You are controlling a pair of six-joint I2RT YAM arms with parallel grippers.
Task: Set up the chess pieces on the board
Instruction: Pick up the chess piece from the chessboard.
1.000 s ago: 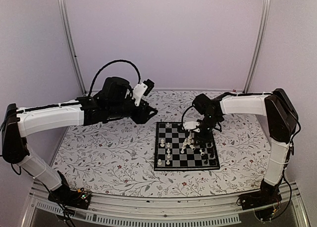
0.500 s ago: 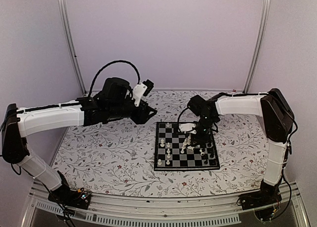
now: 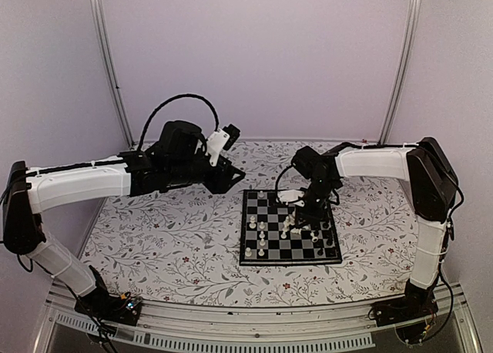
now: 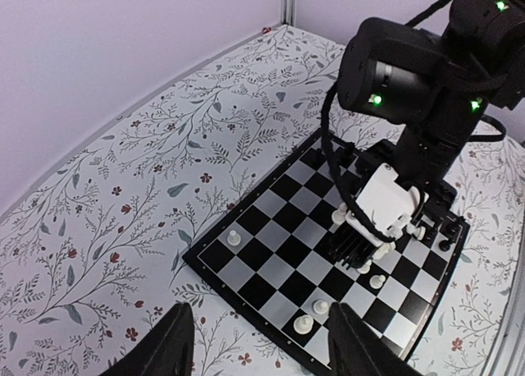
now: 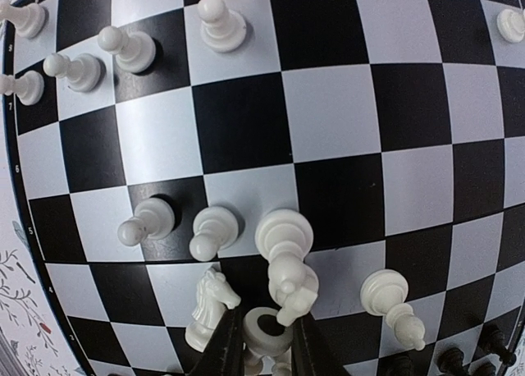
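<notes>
The board [image 3: 271,247] lies right of the table's centre. White chess pieces [image 3: 261,230] stand scattered on it, and black pieces [image 3: 330,241] sit at its near right edge. My right gripper [image 3: 296,208] is low over the board's middle. In the right wrist view it [image 5: 264,350] is shut on a white piece with a ring-shaped end [image 5: 264,331]. A white knight [image 5: 209,306] and a tall leaning white piece [image 5: 285,257] crowd it. My left gripper [image 3: 235,172] hovers open and empty behind the board's far left corner [image 4: 261,353].
The floral table surface [image 3: 169,237] spreads left of the board. In the right wrist view, several white pawns [image 5: 131,49] stand on the board's left squares and black pieces [image 5: 492,343] at the lower right. The right arm [image 4: 410,72] looms over the board's far side.
My right gripper has shifted a little left over the board, staying low among the white pieces. The left arm has not moved.
</notes>
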